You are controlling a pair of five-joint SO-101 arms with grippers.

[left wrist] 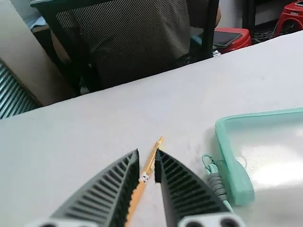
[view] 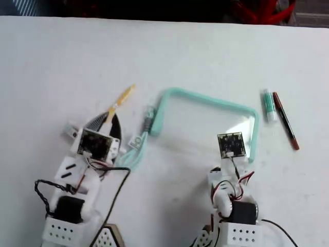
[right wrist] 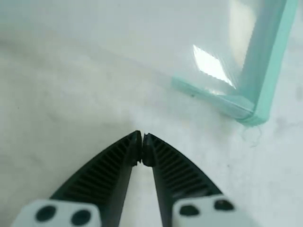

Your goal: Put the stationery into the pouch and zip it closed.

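The left pincer (left wrist: 147, 153) is over a thin yellow-orange pencil (left wrist: 156, 145) just beside one end of the clear plastic pouch with a mint-green edge (left wrist: 231, 161), probably to slide it inside. The right pincer (right wrist: 142, 143) is pressed together and empty near the pouch's other end, perhaps to steady it. A green glue stick (view: 269, 105) and a dark red pen (view: 285, 121) lie on the white surface (view: 205, 51).

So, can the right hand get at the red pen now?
Probably yes: the red pen lies in the open near the pouch, nothing over it; the right hand is shut and empty.

Looks like an office or lab workroom: white tabletop (view: 164, 46), mesh-backed chair (left wrist: 132, 38) at top centre (red stool (left wrist: 291, 19) in the upper right corner).
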